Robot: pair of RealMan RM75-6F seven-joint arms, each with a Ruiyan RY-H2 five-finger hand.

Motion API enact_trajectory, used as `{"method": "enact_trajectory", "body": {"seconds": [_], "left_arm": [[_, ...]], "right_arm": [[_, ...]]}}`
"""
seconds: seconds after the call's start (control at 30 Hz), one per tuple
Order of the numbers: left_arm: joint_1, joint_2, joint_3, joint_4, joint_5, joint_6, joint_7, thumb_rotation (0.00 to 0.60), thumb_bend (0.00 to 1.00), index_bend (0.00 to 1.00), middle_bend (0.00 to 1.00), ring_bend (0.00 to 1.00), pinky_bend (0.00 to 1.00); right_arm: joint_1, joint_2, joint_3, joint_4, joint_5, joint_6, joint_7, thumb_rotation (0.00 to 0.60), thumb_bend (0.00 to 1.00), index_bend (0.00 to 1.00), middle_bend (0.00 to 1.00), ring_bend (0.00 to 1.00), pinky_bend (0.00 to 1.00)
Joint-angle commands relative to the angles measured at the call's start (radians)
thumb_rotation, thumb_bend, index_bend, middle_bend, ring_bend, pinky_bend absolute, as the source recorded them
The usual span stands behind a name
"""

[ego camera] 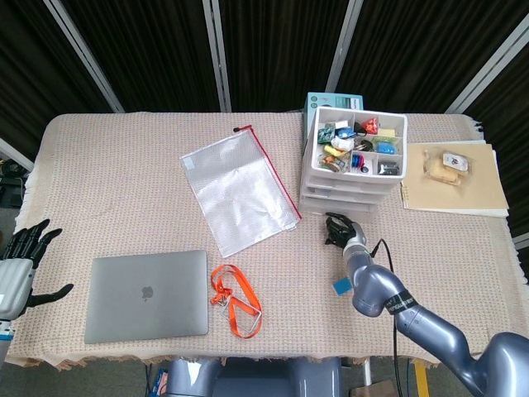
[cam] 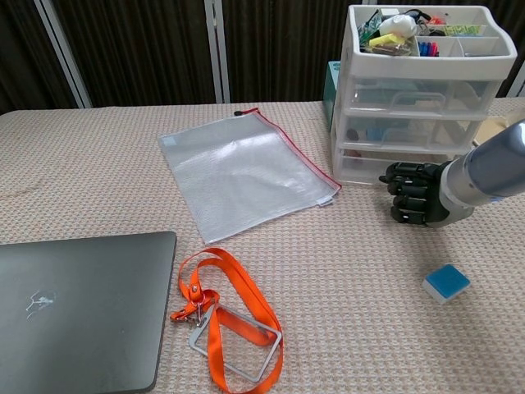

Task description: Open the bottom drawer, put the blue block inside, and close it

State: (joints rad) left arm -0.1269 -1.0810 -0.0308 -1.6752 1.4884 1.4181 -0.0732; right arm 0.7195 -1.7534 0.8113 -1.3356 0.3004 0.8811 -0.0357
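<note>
Dark curtains hang behind a cloth-covered surface [ego camera: 124, 165]. Nearest sit a closed laptop [ego camera: 147, 295] and an orange lanyard [cam: 221, 308], with the blue block [cam: 445, 282] lying on the cloth towards the right. Just beyond it the right hand [cam: 414, 194] hovers with its fingers curled in on nothing, close in front of the bottom drawer [cam: 365, 164] of the white drawer unit [cam: 426, 90]. Off the near left edge, the left hand [ego camera: 23, 263] hangs empty with fingers spread. Farther back lies a clear zip pouch [ego camera: 238, 192].
</note>
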Motion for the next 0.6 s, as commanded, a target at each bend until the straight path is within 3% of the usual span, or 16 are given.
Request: {"method": "enact_trajectory", "body": {"seconds": [0.03, 0.37, 0.47, 0.6], "left_arm": [[0.000, 0.000, 0.000, 0.001, 0.000, 0.001, 0.001, 0.600, 0.18, 0.13, 0.00, 0.00, 0.00], [0.004, 0.001, 0.003, -0.002, 0.005, 0.008, 0.000, 0.600, 0.18, 0.13, 0.00, 0.00, 0.00], [0.006, 0.001, 0.004, -0.003, 0.007, 0.009, 0.000, 0.600, 0.18, 0.13, 0.00, 0.00, 0.00], [0.007, -0.001, 0.005, -0.003, 0.008, 0.013, 0.003, 0.600, 0.18, 0.13, 0.00, 0.00, 0.00]], "right_arm": [[-0.030, 0.023, -0.020, -0.071, -0.006, 0.023, 0.001, 0.600, 0.50, 0.41, 0.83, 0.85, 0.71], [-0.075, 0.054, -0.058, -0.199, -0.018, 0.055, 0.006, 0.600, 0.50, 0.40, 0.83, 0.85, 0.71], [-0.094, 0.082, -0.081, -0.269, -0.093, 0.064, -0.003, 0.600, 0.50, 0.34, 0.83, 0.83, 0.71], [-0.124, 0.120, -0.131, -0.365, -0.294, 0.108, -0.012, 0.600, 0.48, 0.27, 0.82, 0.83, 0.70]]}}
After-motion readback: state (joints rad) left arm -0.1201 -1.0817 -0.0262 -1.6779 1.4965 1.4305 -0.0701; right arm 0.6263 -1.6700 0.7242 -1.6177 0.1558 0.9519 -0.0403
